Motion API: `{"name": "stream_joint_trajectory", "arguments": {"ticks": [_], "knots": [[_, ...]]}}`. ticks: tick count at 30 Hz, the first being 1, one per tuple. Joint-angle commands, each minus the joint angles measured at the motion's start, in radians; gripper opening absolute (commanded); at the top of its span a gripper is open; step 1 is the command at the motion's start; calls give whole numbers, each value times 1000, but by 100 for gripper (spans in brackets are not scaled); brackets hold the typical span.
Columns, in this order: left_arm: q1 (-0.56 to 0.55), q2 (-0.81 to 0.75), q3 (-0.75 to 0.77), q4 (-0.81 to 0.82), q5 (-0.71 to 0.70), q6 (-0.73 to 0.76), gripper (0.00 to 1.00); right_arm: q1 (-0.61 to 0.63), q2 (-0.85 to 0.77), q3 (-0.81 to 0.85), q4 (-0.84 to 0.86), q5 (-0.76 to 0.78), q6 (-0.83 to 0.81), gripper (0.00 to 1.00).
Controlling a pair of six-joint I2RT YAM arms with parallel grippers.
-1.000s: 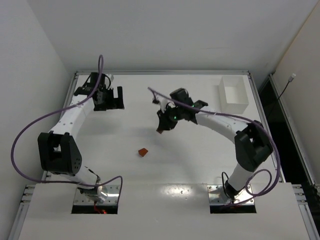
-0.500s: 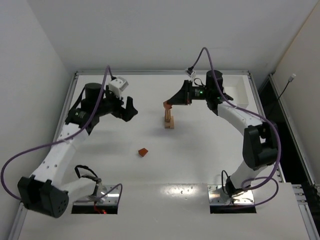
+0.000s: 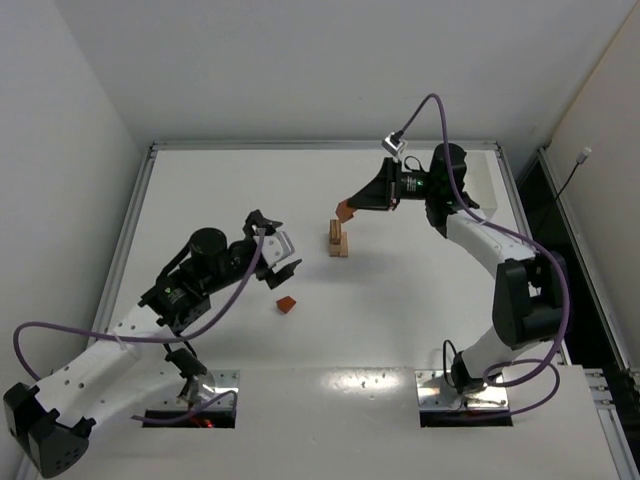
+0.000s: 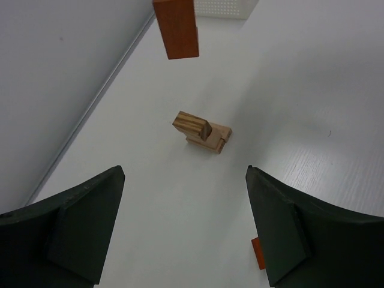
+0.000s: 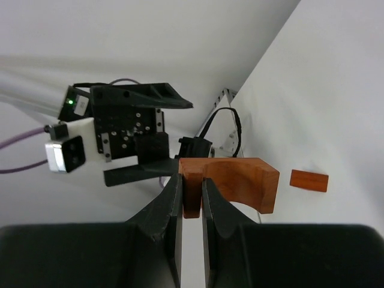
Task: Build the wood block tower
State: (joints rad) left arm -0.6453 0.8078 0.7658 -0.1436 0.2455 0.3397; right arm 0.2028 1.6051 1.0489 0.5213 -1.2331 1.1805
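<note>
A short stack of light tan wood blocks (image 3: 338, 243) stands in the middle of the table; it also shows in the left wrist view (image 4: 201, 132). My right gripper (image 3: 352, 207) is shut on one leg of a reddish-brown arch piece (image 5: 231, 184) and holds it in the air just above and behind the stack; the arch also shows in the left wrist view (image 4: 176, 27). A small reddish-brown block (image 3: 287, 304) lies on the table near my left gripper (image 3: 283, 262), which is open and empty above the table. That block shows in the right wrist view (image 5: 309, 180) and by my right finger in the left wrist view (image 4: 258, 252).
A white rectangular tray (image 3: 483, 185) stands at the back right, partly hidden by the right arm; its edge shows in the left wrist view (image 4: 225, 7). The table's raised rim (image 3: 140, 215) runs along the left side. The left arm (image 3: 160, 305) stretches across the near left.
My left arm has swung from the far left down toward the small reddish-brown block. My right gripper lifted with the arch and moved up and right of the stack.
</note>
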Motion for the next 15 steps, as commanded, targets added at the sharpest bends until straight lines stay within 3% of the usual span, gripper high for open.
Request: {"name": "stream_joint_trajectory", "arguments": {"ticks": [1,4,15], "knots": [[-59,-24,-55,206,-51,145,80,10,-71,40,66,-32,28,0],[-119,-6,-88,297,-74,154,70,21,-80,72,66,-32,28,0],[-247,145,-43,545,-192,96,70,99,-112,63,52,-32,19,0]]}}
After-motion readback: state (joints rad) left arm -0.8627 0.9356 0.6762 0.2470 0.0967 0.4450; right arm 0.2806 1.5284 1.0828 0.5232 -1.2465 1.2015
